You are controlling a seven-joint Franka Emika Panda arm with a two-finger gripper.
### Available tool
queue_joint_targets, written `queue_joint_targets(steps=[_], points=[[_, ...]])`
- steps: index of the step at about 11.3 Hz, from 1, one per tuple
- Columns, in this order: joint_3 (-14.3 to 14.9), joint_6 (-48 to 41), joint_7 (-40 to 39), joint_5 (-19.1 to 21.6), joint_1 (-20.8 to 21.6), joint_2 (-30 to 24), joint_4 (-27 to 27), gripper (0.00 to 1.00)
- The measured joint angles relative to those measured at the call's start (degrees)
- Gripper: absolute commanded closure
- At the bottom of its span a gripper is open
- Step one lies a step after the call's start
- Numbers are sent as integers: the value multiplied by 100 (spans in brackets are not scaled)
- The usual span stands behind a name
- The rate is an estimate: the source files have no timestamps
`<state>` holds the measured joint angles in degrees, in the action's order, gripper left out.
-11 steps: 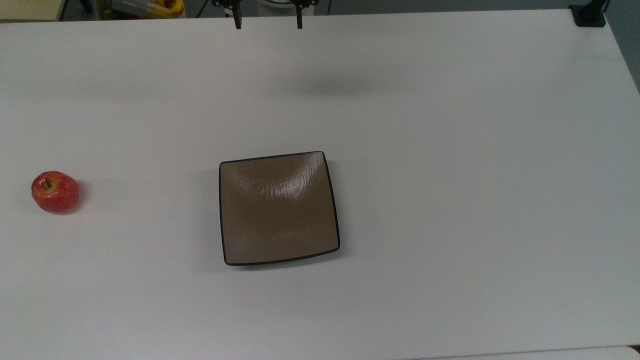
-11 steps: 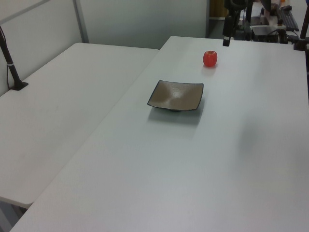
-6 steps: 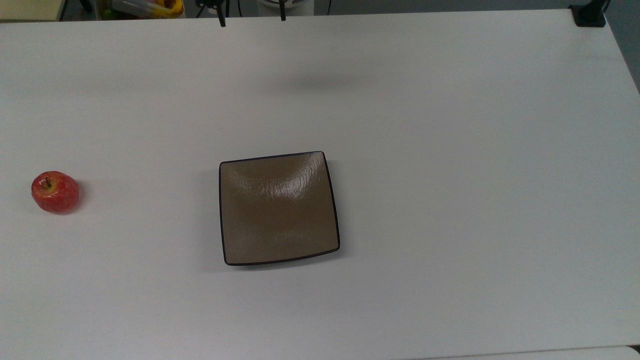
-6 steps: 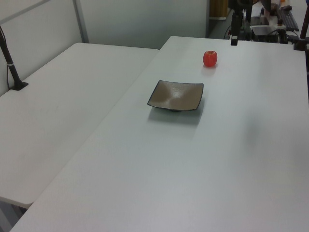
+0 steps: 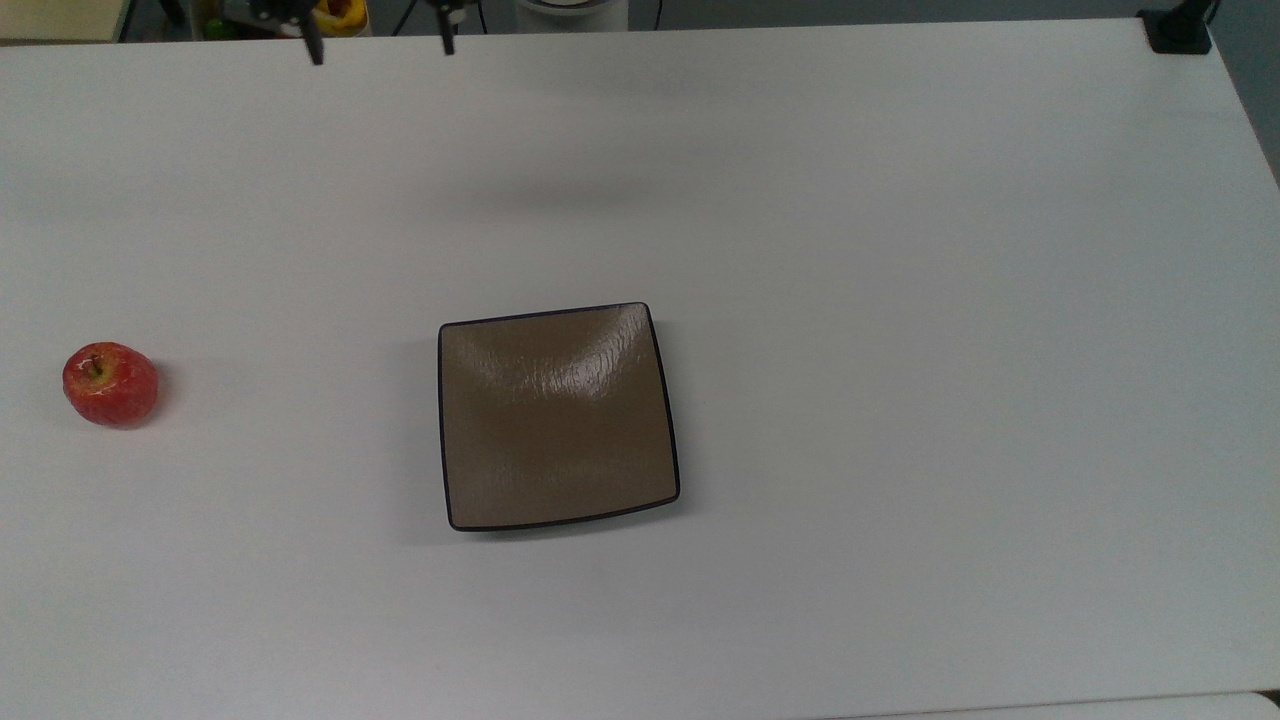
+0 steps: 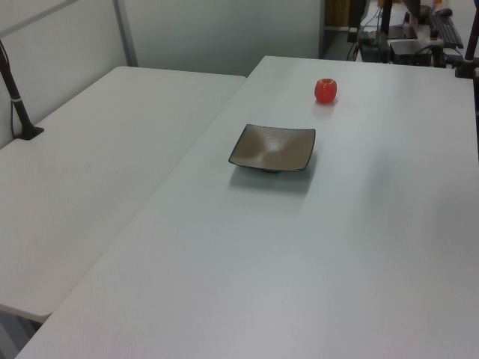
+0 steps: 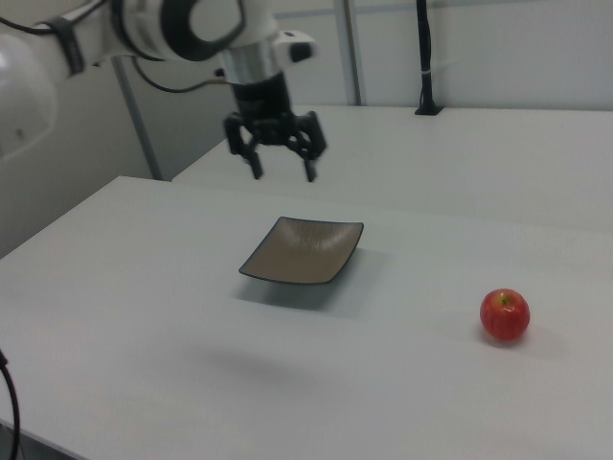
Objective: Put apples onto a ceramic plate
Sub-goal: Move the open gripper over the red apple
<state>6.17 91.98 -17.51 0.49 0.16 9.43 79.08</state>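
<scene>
The apple [image 5: 110,384] sits alone on the desk [image 5: 900,300], well apart from the plate [image 5: 558,415], at about 9 o'clock from it in the top view. It looks small, round, firm and shiny, so I judge it light but liable to roll or slip. I would close on its widest middle from above, clear of the stem. My gripper [image 7: 283,161] hangs high with its fingers spread, holding nothing; in the top view it shows at about 11 o'clock from the plate. The plate is glossy and probably breakable, so I should set the apple low into its shallow centre. Nothing stands between apple and plate; clutter [image 5: 290,15] lies beyond the desk's far edge.
</scene>
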Motion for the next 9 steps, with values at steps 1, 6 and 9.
queue_joint_targets(steps=[1, 6, 9], points=[[171, 29, -430, 0, -136, 361, -285, 0], [334, 1701, -1367, 2, -1182, 1599, -584, 0], [340, 2725, -1488, 2, -1512, 2212, -600, 0]])
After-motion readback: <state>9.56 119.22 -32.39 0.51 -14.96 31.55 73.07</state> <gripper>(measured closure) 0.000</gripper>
